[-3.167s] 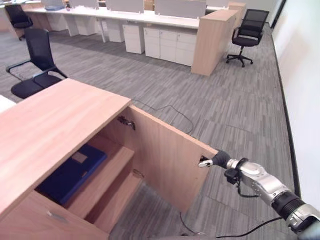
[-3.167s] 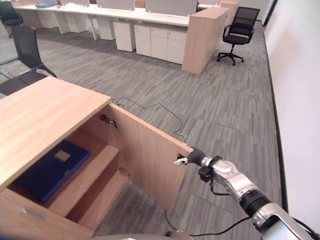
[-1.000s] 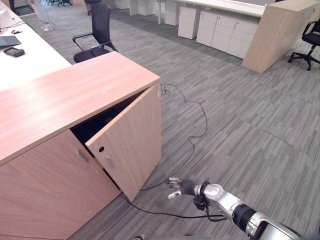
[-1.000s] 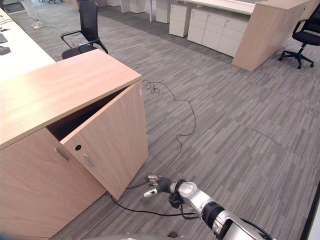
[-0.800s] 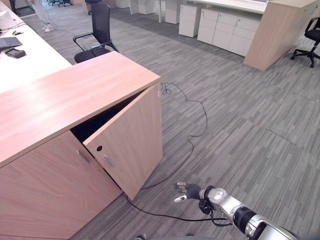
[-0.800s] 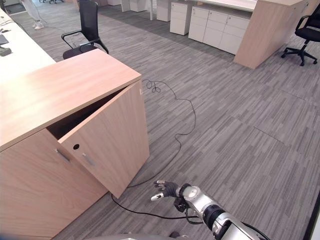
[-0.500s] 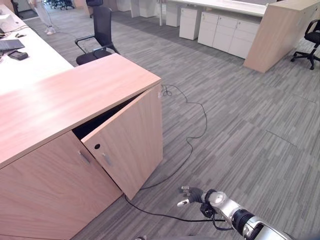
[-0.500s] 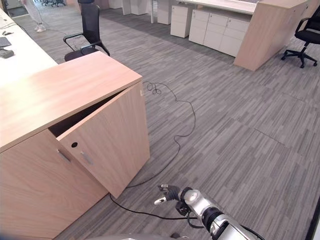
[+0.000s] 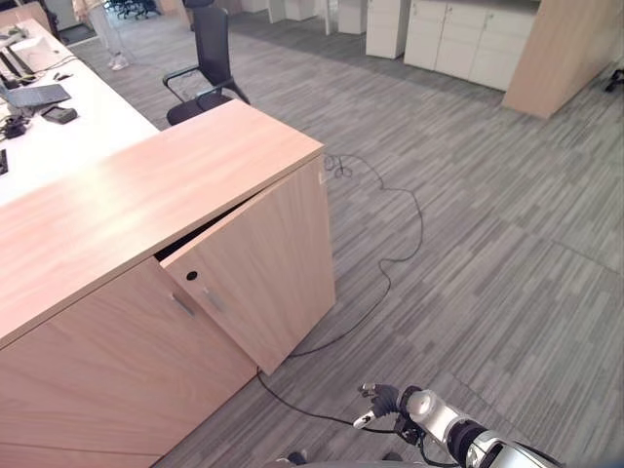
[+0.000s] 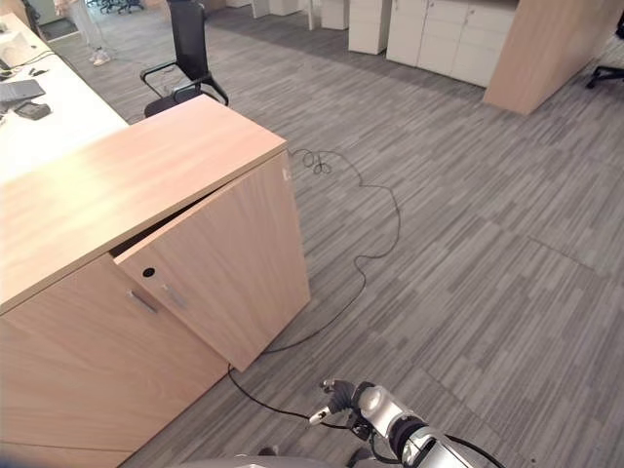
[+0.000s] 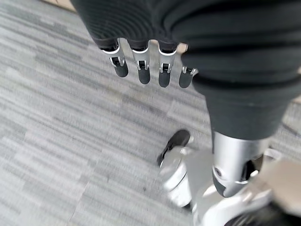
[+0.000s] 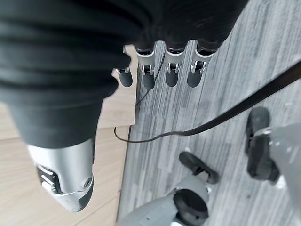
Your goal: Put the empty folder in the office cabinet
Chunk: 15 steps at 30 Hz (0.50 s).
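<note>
The light wood office cabinet (image 9: 146, 205) stands at the left. Its right door (image 9: 268, 278) is almost shut, with a narrow dark gap along its top edge. The inside of the cabinet is hidden behind the door, and no folder is visible. My right hand (image 9: 380, 399) hangs low over the carpet, well clear of the door and to its lower right. Its fingers (image 12: 171, 68) are relaxed and hold nothing. My left hand (image 11: 141, 66) points down at the carpet with straight fingers and is empty.
A black office chair (image 9: 210, 58) stands behind the cabinet. A white desk (image 9: 58, 112) with a keyboard adjoins it on the left. A person's legs (image 9: 102, 29) show at the far top left. White drawer units (image 9: 458, 39) and a wood partition (image 9: 565, 58) line the back.
The cabinet door has swung from wide open to nearly shut, hiding the blue folder on the shelf. My right hand left the door's edge and dropped low. The camera has also shifted.
</note>
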### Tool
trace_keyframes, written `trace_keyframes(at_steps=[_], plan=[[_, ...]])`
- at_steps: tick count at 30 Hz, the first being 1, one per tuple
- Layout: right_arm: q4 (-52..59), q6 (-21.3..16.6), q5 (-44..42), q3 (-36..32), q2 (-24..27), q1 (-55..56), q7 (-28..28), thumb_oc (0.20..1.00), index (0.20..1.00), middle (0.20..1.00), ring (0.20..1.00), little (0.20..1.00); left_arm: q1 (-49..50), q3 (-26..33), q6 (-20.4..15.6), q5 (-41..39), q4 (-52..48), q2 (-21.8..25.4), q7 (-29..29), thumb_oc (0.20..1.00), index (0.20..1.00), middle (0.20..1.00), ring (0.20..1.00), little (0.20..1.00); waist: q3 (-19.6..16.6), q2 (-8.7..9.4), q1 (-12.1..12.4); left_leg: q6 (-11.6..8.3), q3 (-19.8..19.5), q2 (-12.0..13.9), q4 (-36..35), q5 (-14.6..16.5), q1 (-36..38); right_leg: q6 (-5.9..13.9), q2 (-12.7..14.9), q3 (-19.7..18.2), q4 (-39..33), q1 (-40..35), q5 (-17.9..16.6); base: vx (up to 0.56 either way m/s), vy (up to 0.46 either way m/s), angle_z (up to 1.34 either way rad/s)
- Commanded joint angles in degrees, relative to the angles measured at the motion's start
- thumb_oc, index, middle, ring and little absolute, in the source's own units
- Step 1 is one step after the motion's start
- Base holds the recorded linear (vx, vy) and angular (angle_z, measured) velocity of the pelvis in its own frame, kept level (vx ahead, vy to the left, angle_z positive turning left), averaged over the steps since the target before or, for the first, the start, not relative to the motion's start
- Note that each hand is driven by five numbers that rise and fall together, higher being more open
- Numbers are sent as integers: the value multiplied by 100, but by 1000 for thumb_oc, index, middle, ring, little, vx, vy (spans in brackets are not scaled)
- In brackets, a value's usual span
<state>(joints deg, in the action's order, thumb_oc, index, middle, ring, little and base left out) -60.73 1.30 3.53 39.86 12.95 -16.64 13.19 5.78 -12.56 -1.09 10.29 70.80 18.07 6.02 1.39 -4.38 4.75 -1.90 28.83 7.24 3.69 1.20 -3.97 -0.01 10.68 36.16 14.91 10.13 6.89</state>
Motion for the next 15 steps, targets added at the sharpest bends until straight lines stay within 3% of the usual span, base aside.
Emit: trace_keyframes(at_steps=[1,8,13,15], plan=[[-389,-219,52,-59,-445,-478,-191,1000,1000,1000,1000,1000,-204,-239,-48,-222,146,286,-111,1000,1000,1000,1000,1000,236,444,83,-7,-55,-125,-353,-303,-162,468,147,-129,-1195,-656,-765,-83,5,6],[-594,-219,-71,-157,-528,-719,-505,1000,1000,1000,1000,1000,-455,-649,-165,-397,-118,216,-286,1000,1000,1000,1000,1000,704,282,127,-29,-129,-73,-286,-404,-476,461,170,-119,-1148,-374,-840,-83,12,6],[-811,-182,-219,-235,-461,-1324,-766,1000,1000,1000,1000,1000,-276,-1206,-194,-1021,-1862,391,-23,1000,1000,1000,1000,1000,1347,-39,283,23,-360,-73,46,-410,-1152,434,345,-107,-741,246,-854,-211,56,9],[-780,-151,-317,-242,-375,-1719,-879,1000,1000,1000,1000,1000,-347,-1349,-168,-1354,-2697,692,12,1000,1000,1000,1000,1000,1740,-248,357,142,-502,-45,693,-263,-1893,326,651,-105,-15,943,-691,-253,71,21]])
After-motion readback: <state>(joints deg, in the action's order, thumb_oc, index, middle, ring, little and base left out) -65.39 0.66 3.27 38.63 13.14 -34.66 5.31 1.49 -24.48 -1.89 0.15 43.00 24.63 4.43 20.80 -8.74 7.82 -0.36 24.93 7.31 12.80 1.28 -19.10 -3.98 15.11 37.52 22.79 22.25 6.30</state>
